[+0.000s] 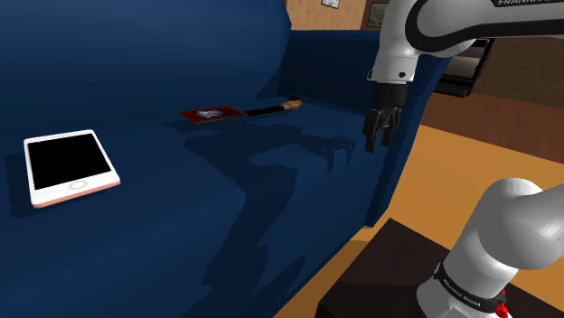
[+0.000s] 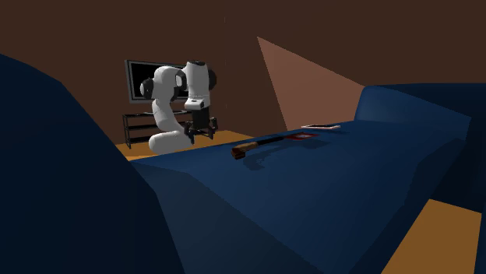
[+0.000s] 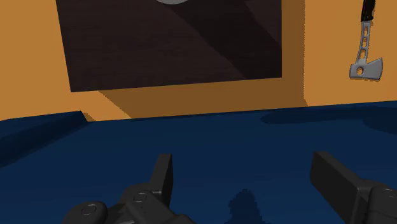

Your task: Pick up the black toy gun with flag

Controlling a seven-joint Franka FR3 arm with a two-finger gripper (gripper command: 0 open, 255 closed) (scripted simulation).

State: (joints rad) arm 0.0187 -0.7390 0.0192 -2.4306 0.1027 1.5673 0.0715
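Toy gun: a long, thin black toy gun (image 1: 258, 110) with a brown grip at one end and a flat red flag bearing a pale mark at the other. It lies flat on the seat of the sofa.
Its place: in the shoulder view it is between the tablet and the gripper, well apart from both. In the second exterior view it (image 2: 267, 144) lies well in from the seat's front edge, with the flag end toward the tablet.
Sofa: a large dark blue sofa (image 1: 181, 235) with smooth, softly rounded surfaces and no pattern.
Gripper: the all-black two-finger gripper (image 1: 377, 140) hangs pointing down by the sofa's edge on the stand's side. In the wrist view its fingers (image 3: 162, 177) stand wide apart, with blue sofa surface between them, and they touch nothing.
Arm: a white arm (image 2: 167, 105) with rounded, glossy segments and dark joints.
Tablet: a flat rectangular tablet (image 1: 70, 167) with rounded corners, a black screen and a pale pink-white frame. It lies on the seat.
Stand: a dark brown box (image 1: 389, 271) with a faint wood grain. It stands on the orange floor (image 1: 470, 154).
Hatchet: a small grey hatchet (image 3: 366, 54) with holes in the shaft and a black handle. It lies on the floor beyond the sofa.
Screen: a dark flat screen (image 2: 144, 82) on a low rack behind the arm.
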